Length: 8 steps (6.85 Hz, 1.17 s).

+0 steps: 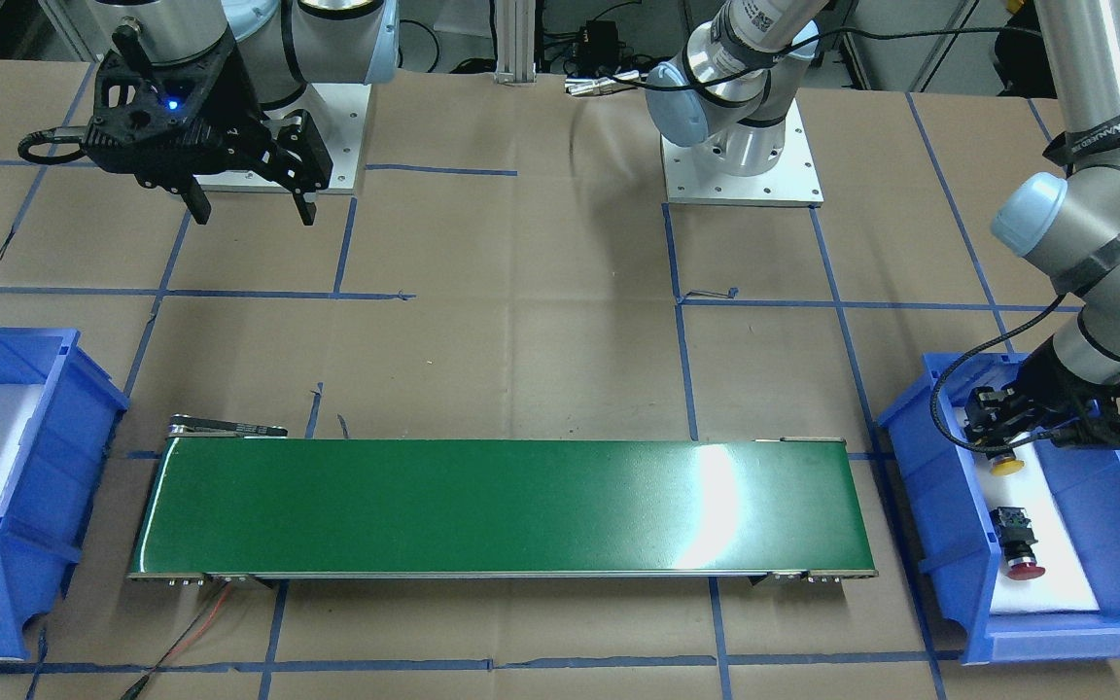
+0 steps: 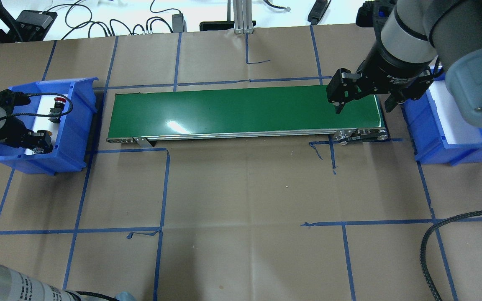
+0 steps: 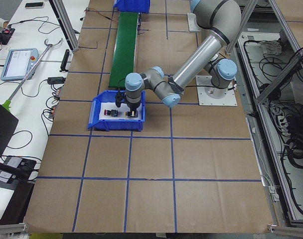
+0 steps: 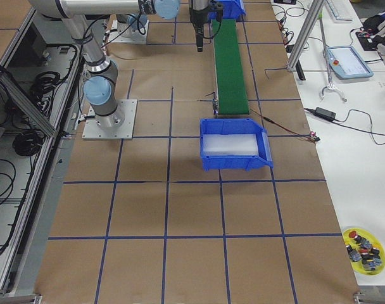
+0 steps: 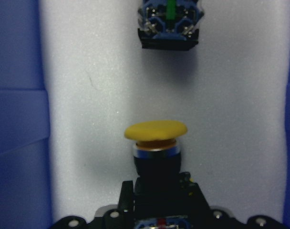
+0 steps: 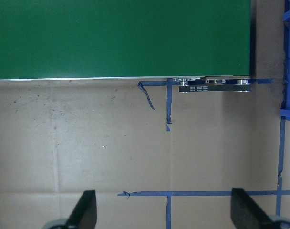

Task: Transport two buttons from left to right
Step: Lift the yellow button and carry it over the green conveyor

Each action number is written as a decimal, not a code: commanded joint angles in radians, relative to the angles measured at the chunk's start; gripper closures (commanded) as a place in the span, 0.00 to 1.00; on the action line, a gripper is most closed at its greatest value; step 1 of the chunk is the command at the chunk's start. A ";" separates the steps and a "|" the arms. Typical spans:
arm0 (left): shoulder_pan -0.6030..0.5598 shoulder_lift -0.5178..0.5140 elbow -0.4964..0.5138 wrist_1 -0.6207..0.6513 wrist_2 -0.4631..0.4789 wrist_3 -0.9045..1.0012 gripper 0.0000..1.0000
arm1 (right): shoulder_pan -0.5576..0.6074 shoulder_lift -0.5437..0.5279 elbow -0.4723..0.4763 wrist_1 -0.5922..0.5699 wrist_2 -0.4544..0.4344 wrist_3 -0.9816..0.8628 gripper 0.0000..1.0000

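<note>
Both yellow button and red button show caps frontally; wrist crops red's.

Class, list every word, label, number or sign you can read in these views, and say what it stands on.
None reads clearly.
White print on strap round left arm: blurred.
Coded label on that arm: too small.
White print on collar above right end effector: blurred.
Print on tube, overhead view's bottom left: too small.
Strip at conveyor end: too small.
</note>
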 commanded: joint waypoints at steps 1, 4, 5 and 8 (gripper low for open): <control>-0.001 0.075 0.103 -0.179 0.002 -0.005 1.00 | 0.001 0.011 -0.001 0.000 0.008 0.002 0.00; -0.004 0.081 0.360 -0.524 0.052 -0.005 0.99 | 0.000 0.013 -0.007 -0.005 0.006 -0.015 0.00; -0.013 0.074 0.382 -0.530 0.053 -0.005 0.99 | 0.000 0.011 -0.003 -0.015 0.006 -0.013 0.00; -0.195 0.089 0.387 -0.524 0.053 -0.082 0.99 | 0.000 0.010 -0.001 -0.020 -0.001 -0.013 0.00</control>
